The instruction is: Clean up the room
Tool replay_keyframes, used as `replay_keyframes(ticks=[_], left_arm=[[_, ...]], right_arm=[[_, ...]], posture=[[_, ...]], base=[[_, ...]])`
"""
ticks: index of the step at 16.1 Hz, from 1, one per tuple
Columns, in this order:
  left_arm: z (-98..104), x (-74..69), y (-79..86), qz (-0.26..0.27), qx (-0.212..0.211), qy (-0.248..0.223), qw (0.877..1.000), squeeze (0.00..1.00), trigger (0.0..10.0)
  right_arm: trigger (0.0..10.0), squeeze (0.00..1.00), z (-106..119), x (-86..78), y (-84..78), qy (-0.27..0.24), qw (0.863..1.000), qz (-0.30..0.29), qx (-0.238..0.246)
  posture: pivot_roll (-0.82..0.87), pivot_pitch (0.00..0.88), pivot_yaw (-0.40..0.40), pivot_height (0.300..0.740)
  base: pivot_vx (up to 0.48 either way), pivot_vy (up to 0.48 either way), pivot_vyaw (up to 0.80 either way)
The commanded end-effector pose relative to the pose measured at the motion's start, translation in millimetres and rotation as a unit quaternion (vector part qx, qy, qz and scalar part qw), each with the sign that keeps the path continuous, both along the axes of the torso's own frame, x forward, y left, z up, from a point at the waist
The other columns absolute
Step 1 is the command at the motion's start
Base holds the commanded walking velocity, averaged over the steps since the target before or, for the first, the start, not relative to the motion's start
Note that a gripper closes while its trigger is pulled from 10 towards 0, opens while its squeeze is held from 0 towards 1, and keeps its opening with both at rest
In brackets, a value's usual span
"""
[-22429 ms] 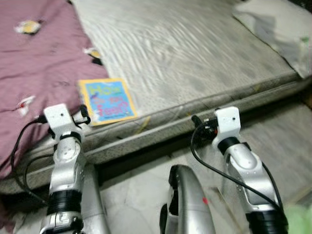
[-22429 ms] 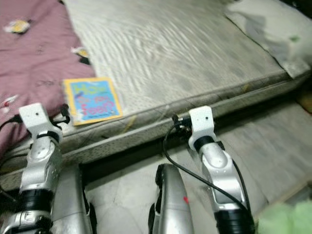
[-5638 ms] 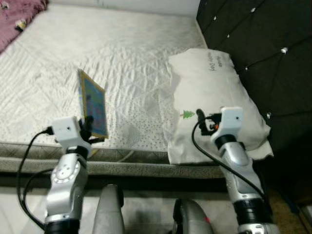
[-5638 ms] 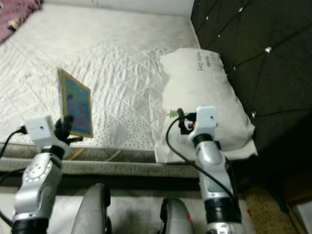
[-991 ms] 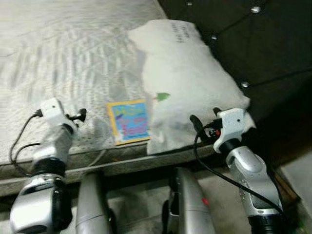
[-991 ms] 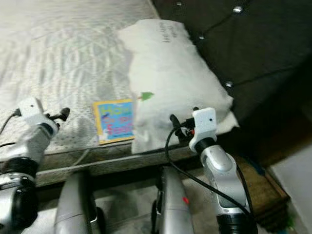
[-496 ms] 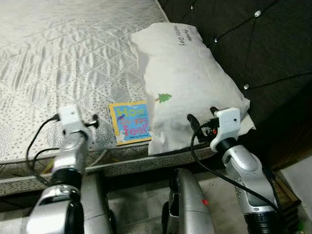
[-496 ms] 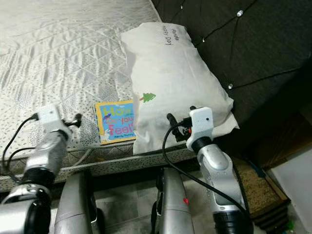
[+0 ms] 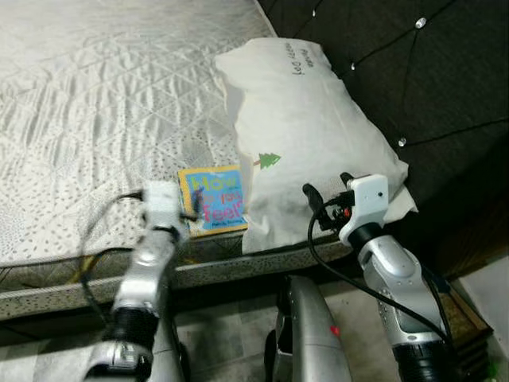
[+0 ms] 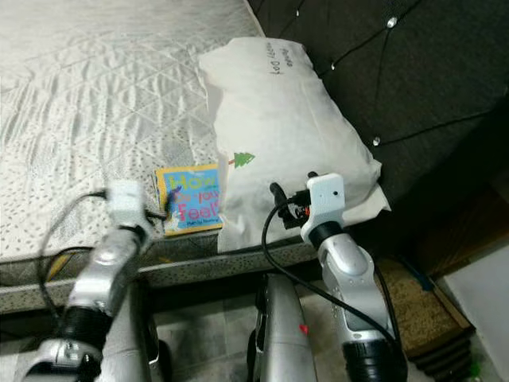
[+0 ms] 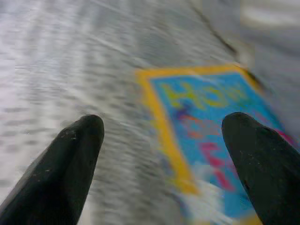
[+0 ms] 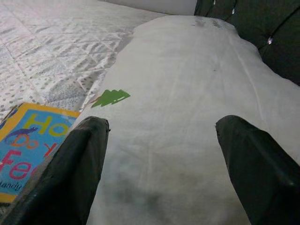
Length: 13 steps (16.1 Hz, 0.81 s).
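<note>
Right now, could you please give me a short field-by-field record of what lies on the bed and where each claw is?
surface: quilted mattress, pale grey
book: picture book, flat near the mattress's front edge, beside the pillow
pillow: white pillow with a small green tree mark, against the dark tufted headboard
left claw: left claw, open, over the mattress just short of the book
right claw: right claw, open, over the pillow's front end
</note>
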State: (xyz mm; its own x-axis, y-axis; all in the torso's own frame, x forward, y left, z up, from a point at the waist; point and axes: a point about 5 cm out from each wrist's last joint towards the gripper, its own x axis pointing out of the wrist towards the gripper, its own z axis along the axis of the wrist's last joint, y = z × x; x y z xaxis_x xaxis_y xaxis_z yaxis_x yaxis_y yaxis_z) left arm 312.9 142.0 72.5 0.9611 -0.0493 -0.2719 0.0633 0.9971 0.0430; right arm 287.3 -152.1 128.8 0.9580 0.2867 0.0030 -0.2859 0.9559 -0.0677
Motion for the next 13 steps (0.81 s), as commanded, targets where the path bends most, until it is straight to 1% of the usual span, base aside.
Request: replay_keyframes(ticks=[1,2,3,4,5,6,8,10,13], left_arm=[[0,-1.7,-3.8,-0.016,0.01,0.006,1.0,1.0,10.0],[-3,-4.9,-8.3,-0.045,0.021,0.027,0.998,0.62,10.0],[-8,-8.1,-12.5,-0.073,0.02,0.054,0.996,0.2,10.0],[-11,-10.3,-14.9,-0.087,0.011,0.074,0.993,0.0,10.0],[-15,-14.0,-19.0,-0.114,0.006,0.101,0.988,0.0,10.0],[-18,-17.4,-20.8,-0.127,0.01,0.124,0.984,0.0,10.0],[-22,-21.8,-18.9,-0.13,0.015,0.15,0.98,0.0,10.0],[-26,-24.9,-13.1,-0.123,0.016,0.173,0.977,0.0,10.0],[-27,-23.5,1.2,-0.09,0.027,0.18,0.979,0.0,10.0]], right_arm=[[10.0,0.0,0,1.4,-3.2,-0.001,1.0,-0.006,-0.003],[10.0,0.0,-1,2.2,-2.4,-0.001,1.0,-0.007,-0.002],[10.0,0.0,-1,3.1,-1.0,-0.002,1.0,-0.007,0.0],[10.0,0.0,-1,3.6,-0.4,-0.003,1.0,-0.007,0.001],[10.0,0.0,-1,3.6,0.2,-0.004,1.0,-0.008,0.002],[10.0,0.0,-1,3.8,0.3,-0.004,1.0,-0.008,0.002],[10.0,0.0,-1,3.9,-0.3,-0.005,1.0,-0.01,0.002],[10.0,0.0,-2,4.1,-0.6,-0.006,1.0,-0.012,0.003],[10.0,0.0,-2,4.7,0.1,-0.006,1.0,-0.012,0.004]], posture=[[0.0,0.056,-0.085,0.535],[0.01,0.056,-0.083,0.535],[0.01,0.055,-0.082,0.535],[0.01,0.056,-0.08,0.535],[0.01,0.056,-0.077,0.535],[0.01,0.057,-0.076,0.535],[0.01,0.058,-0.073,0.535],[0.01,0.061,-0.071,0.535],[0.01,0.06,-0.07,0.535]], base=[[0.0,0.0,0.0],[0.0,0.0,0.0],[0.0,0.0,0.0],[0.0,0.0,0.0],[0.0,0.0,0.0],[0.0,0.0,0.0],[0.0,0.0,0.0],[0.0,0.0,0.0],[0.0,0.0,0.0]])
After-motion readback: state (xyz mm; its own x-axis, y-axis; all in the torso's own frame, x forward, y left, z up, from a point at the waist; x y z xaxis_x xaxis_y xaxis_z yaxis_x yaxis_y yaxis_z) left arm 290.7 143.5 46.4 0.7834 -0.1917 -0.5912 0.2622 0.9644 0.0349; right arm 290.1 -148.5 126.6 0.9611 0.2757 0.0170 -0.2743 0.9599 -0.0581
